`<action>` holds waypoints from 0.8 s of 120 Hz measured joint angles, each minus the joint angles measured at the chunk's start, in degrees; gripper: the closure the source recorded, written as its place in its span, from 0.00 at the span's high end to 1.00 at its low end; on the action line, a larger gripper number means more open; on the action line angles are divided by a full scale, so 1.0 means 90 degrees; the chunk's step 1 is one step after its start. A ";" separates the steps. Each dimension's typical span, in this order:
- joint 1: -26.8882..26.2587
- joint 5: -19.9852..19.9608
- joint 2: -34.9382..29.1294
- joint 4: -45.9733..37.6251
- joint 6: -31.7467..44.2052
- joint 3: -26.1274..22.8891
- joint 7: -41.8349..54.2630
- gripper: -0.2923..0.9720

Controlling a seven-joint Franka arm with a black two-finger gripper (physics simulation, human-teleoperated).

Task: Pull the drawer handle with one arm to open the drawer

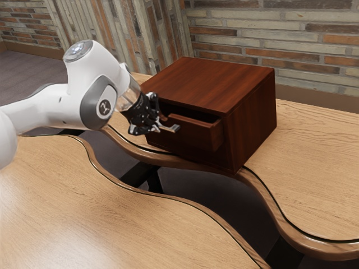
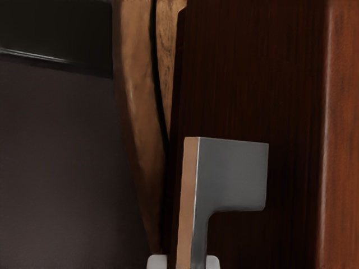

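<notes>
The black gripper (image 1: pixel 152 122) pinches the silver handle (image 1: pixel 171 128) from two sides, so a pull carries the drawer (image 1: pixel 196 134) along. The drawer stands partly out of the wooden cabinet (image 1: pixel 224 84), at the table's (image 1: pixel 314 168) curved edge.

No text, number or brand can be read — a small white mark (image 1: pixel 105 106) is seen on the arm's grey joint cover (image 1: pixel 91 109), but it cannot be made out.
</notes>
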 joint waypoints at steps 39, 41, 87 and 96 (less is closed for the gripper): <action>0.0001 0.0018 -0.0470 -0.0576 0.0005 0.0013 -0.0021 0.15; 0.0001 0.0019 -0.0506 -0.0617 0.0007 0.0014 -0.0022 0.15; 0.0036 0.0051 -0.1215 -0.1379 0.0060 0.0017 -0.0049 0.15; 0.0043 0.0062 -0.1339 -0.1507 0.0064 0.0016 -0.0053 0.15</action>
